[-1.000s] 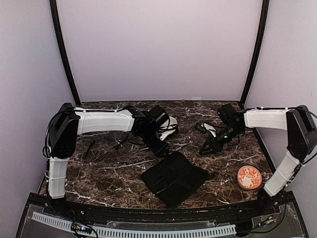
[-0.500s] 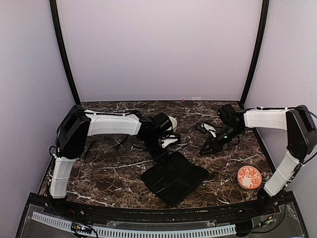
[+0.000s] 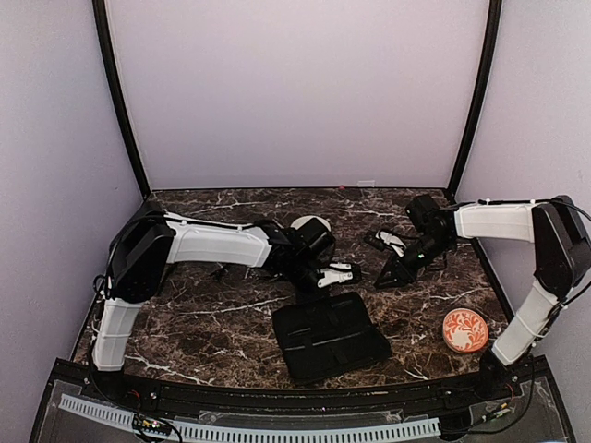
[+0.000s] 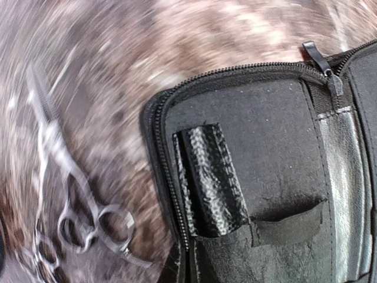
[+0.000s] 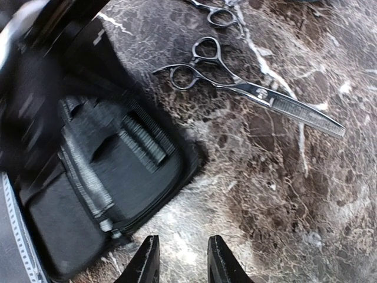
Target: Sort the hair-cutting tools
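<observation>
Over the last second left tool [image 3: 346, 274] swung to mid-surface and closed (what it pinches, if anything, not visible), case [image 3: 331, 337] turned squarer to the near edge, right tool [image 5: 181, 262] apart and empty, scissors [image 5: 259, 92] loose mid-surface beside the case, so I judge nothing sorted yet.
</observation>
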You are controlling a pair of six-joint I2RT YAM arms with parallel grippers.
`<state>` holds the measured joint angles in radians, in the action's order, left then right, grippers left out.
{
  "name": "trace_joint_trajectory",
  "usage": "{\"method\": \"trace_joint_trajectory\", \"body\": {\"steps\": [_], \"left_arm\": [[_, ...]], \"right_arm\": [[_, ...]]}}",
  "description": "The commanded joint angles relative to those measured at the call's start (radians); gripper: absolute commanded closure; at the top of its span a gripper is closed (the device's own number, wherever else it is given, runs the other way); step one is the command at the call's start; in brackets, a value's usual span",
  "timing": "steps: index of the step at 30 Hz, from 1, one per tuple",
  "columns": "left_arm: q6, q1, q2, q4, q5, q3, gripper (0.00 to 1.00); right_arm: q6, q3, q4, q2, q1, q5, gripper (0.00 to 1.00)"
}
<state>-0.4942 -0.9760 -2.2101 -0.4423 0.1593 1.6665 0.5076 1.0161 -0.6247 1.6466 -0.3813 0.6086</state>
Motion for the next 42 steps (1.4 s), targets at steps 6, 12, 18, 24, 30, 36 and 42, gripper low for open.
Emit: {"method": "trace_joint_trajectory", "body": {"steps": [6,12,18,24,30,36,42], "left_arm": [[-0.248,-0.05,0.029,0.105,-0.053,-0.043,1.0],[-0.281,-0.065,0.045,0.064,-0.165,-0.006,1.0],[-0.278,-0.075,0.079,0.044,-0.158,0.003,1.0],[-0.252,-0.095,0.081,0.063,-0.149,0.009,1.0],[-0.255,-0.107,0.1,0.03,-0.192,0.035,1.0],[-0.23,-0.125,0.112,-0.024,-0.201,0.075,1.0],[-0.178,-0.125,0.113,0.01,-0.246,0.025,0.97]], "right_arm": [[0.007,-0.007,0.016,0.01,0.023,-0.026,0.73],[0.005,-0.008,0.017,0.015,0.023,-0.028,0.73],[0.004,-0.002,0.015,0.029,0.023,-0.018,0.74],[0.003,-0.005,0.015,0.03,0.024,-0.024,0.74],[0.002,-0.005,0.018,0.03,0.024,-0.029,0.74],[0.003,-0.004,0.016,0.039,0.023,-0.028,0.74],[0.002,-0.006,0.016,0.035,0.024,-0.029,0.73]]}}
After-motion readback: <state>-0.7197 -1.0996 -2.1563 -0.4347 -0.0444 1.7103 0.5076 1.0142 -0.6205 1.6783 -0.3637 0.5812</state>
